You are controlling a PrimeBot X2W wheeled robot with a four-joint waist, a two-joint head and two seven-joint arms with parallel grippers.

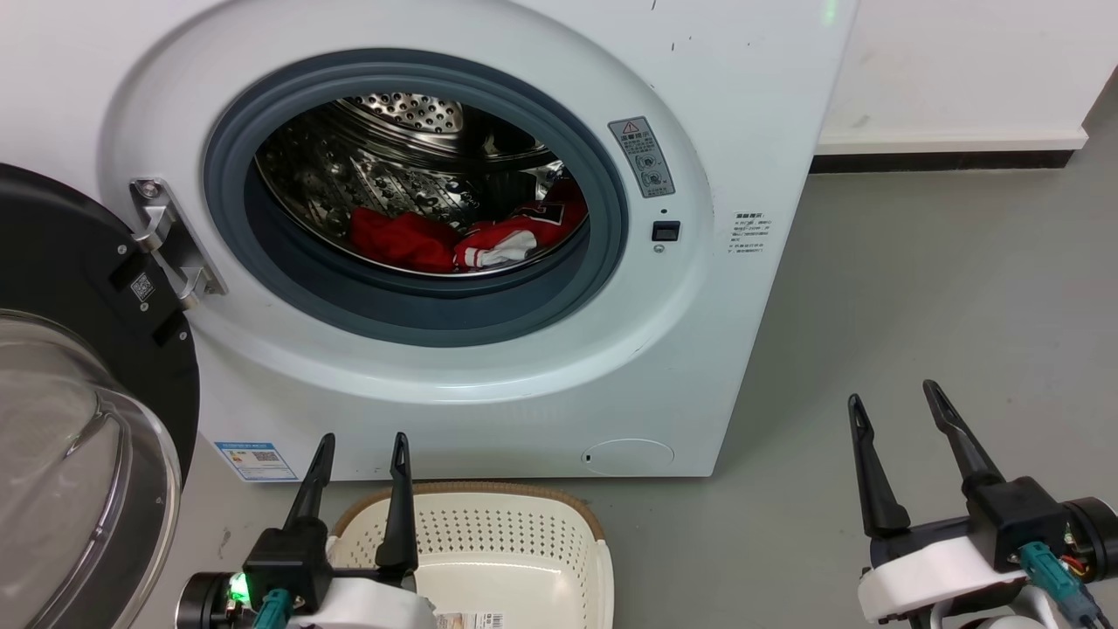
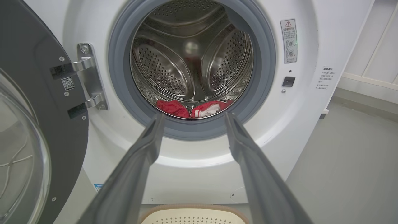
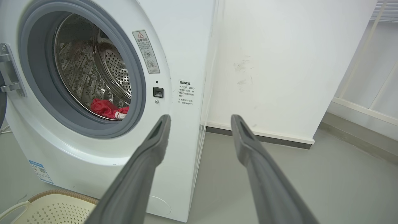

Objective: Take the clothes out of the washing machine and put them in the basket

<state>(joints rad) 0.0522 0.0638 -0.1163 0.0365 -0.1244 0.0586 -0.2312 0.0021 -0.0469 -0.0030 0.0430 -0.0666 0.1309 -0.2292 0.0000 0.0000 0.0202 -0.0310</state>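
Observation:
Red clothes point(image 1: 463, 236) with white trim lie at the bottom of the steel drum of the white washing machine point(image 1: 489, 393), whose door hangs open at the left. In the left wrist view the clothes point(image 2: 192, 109) show just beyond my fingertips. The cream basket point(image 1: 507, 542) with its brown rim stands on the floor in front of the machine and holds no clothes. My left gripper point(image 1: 362, 441) is open above the basket's left part, empty. My right gripper point(image 1: 895, 393) is open over the floor to the right of the machine, empty.
The open black-rimmed glass door point(image 1: 79, 419) juts out at the left, close to my left arm. Grey floor point(image 1: 917, 288) stretches to the right of the machine up to a white wall point(image 1: 952, 70) with a dark skirting.

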